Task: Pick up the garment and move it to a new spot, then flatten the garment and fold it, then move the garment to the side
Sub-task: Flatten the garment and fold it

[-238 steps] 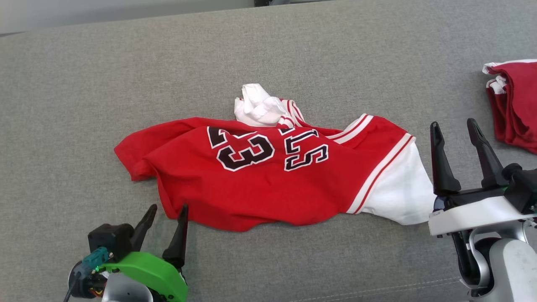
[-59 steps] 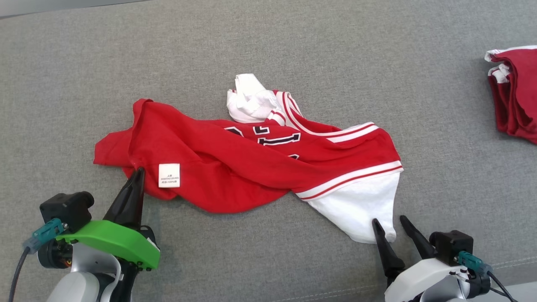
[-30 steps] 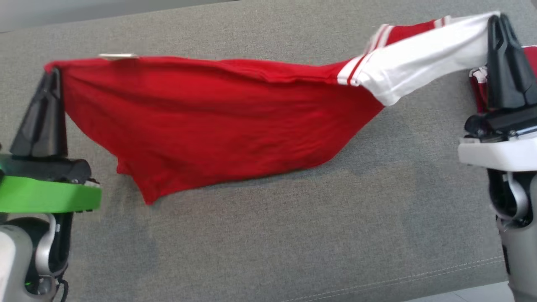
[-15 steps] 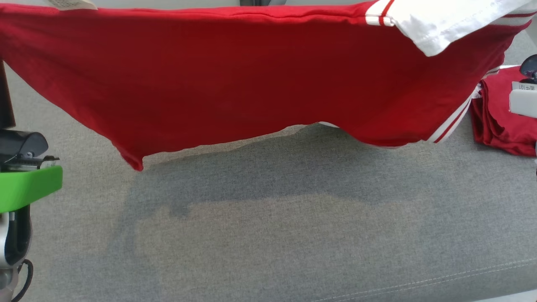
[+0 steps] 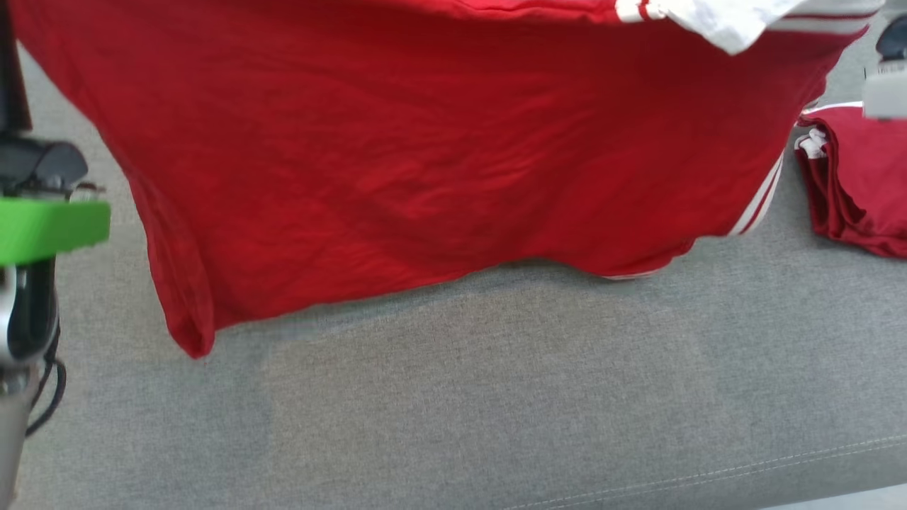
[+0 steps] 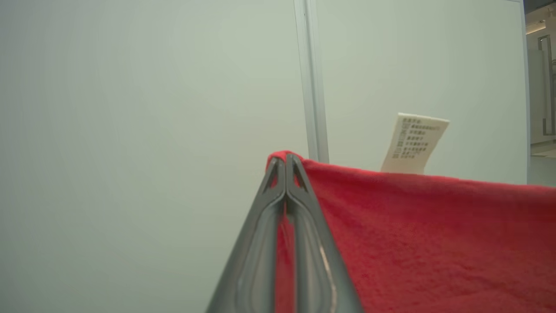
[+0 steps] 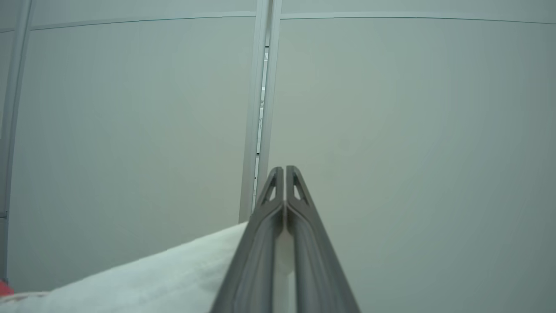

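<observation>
The red jersey [image 5: 425, 156] hangs spread over the grey upholstery [image 5: 496, 397], left end effector [image 6: 285, 161] clamped on its red corner, right end effector [image 7: 284, 170] clamped on its white sleeve. The near side is open, and a folded red garment [image 5: 861, 191] lies at the right edge.

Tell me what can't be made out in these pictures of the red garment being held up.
Head view: the top edge of the garment is cut off by the frame's top.
Head view: the grey cushion behind it is hidden by the hanging cloth.
Head view: the folded red pile runs off the right edge.
Left wrist view: the print on the label is too small to read.
</observation>
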Controlling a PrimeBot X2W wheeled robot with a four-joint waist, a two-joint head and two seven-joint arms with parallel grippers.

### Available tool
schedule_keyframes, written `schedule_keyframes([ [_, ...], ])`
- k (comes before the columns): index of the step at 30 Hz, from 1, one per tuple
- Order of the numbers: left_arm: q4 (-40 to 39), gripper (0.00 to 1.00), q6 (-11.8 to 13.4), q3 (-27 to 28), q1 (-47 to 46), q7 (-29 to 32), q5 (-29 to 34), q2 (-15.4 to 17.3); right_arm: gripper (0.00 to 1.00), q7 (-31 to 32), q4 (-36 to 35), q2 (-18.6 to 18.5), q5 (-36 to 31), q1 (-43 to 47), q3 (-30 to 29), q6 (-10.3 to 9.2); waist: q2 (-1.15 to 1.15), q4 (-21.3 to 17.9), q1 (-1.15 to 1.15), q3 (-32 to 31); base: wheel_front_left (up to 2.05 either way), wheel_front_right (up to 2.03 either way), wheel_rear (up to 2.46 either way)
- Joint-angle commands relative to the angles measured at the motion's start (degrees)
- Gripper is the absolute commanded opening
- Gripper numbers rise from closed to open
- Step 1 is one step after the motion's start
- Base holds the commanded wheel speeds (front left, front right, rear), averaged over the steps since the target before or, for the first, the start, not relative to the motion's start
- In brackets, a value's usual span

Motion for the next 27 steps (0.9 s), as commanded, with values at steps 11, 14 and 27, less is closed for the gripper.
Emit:
schedule_keyframes([
  [11,24.8,0.0,-8.4,-7.0,-26.4,-4.9,2.4,-6.9,0.0,-2.9,19.3,-2.3,1.6,-24.9,8.6,-0.03,0.0,1.7,0.0,6.0,0.0,0.0,0.0],
  [14,33.8,0.0,-10.0,-8.0,-33.4,-7.5,3.6,-9.1,0.0,-5.5,26.9,-1.0,1.5,-32.8,9.6,-0.03,0.0,2.2,0.0,6.9,0.0,0.0,0.0],
  [27,58.4,0.0,-12.2,-8.0,-47.2,-12.2,5.8,-13.2,0.0,-11.1,48.1,6.0,2.2,-49.2,11.4,-0.03,0.0,2.2,0.0,8.6,0.0,0.0,0.0],
])
